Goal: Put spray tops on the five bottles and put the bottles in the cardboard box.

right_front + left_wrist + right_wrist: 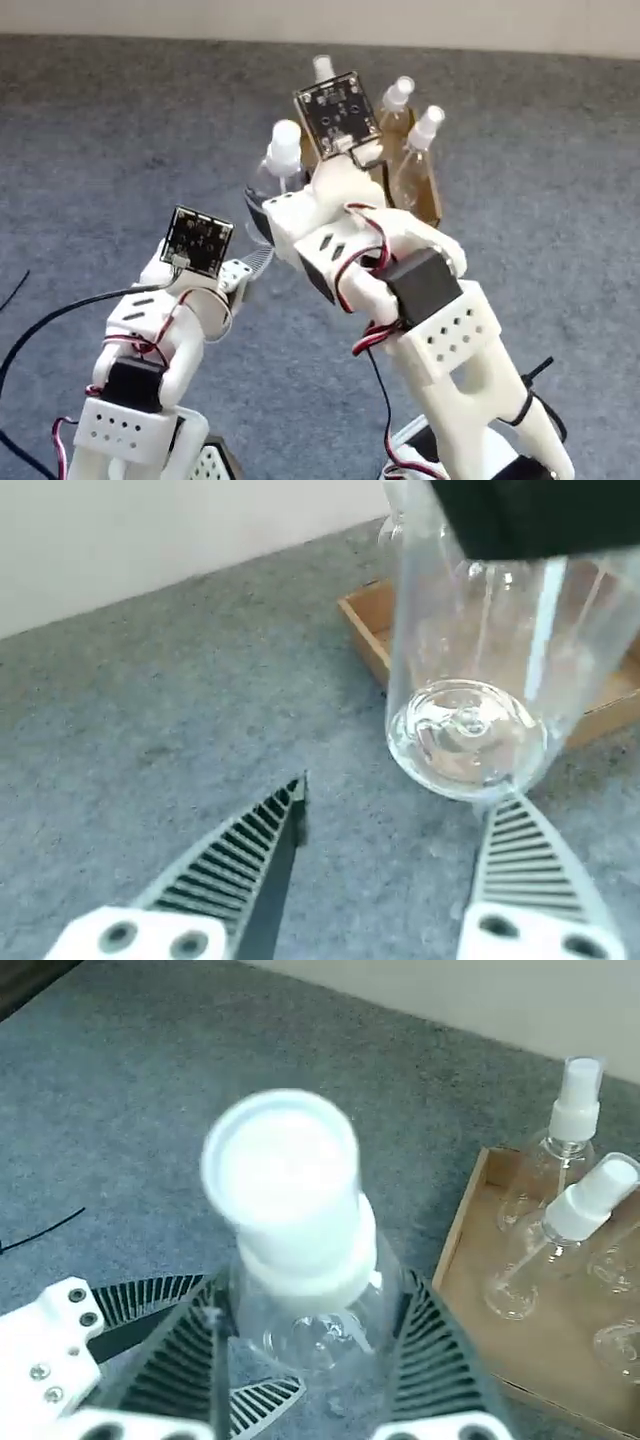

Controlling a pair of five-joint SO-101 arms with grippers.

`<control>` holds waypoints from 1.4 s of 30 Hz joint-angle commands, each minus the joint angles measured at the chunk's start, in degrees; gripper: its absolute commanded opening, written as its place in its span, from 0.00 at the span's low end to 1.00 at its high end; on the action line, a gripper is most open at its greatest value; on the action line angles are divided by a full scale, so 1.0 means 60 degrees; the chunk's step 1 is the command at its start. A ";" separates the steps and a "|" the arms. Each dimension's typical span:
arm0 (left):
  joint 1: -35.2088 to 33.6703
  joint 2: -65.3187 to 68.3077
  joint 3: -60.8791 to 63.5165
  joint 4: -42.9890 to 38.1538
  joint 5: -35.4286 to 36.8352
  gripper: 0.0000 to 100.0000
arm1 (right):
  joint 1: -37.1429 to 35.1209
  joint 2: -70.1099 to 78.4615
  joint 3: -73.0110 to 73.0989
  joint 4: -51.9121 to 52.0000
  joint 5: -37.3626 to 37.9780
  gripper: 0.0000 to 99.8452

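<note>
1. The right hand (pixel 305 1355) is clamped on the clear bottle (pixel 470 670), gripping the body just under its white spray top (pixel 285 1175). That one looks capped, so the step in hand is most likely getting it into the cardboard box (pixel 462 1228).
2. The left hand (pixel 405 798) sits on the near-left side of the bottle with its fingers apart, holding nothing. One finger is just beside the bottle's base, so it'd be smart for that hand to back off before the carry.
3. To do it well, the right hand should lift until the base clears the box's low wall. Then it goes far and right and comes straight down into a free spot.
4. The standing bottles (pixel 560 1150) in the box, at least three of them, look tippy. A sideways nudge could knock them over.
5. Looks-wise, the held bottle is see-through, round and seemingly empty, with a dimpled base and a white cap over the sprayer. It's roughly upright, apparently off the grey desk (pixel 520 220), just left of the box.
</note>
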 commanded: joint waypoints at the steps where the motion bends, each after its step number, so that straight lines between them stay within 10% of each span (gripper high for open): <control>1: -0.0344 0.0007 -0.0022 -0.0264 0.0117 0.25 | 0.1648 -0.0125 -0.0110 0.0139 0.0557 0.00; 9: -0.0623 0.0007 0.0300 -0.0234 0.0103 0.25 | 0.4022 -0.0139 0.2249 -0.2103 0.1363 0.00; 21: -0.0564 0.0007 0.0842 -0.0850 0.0103 0.25 | 0.4051 -0.0110 0.5033 -0.5839 0.1333 0.00; 42: -0.0330 0.0007 0.0872 -0.0806 0.0117 0.25 | 0.4051 0.2615 0.4037 -0.6762 0.1289 0.00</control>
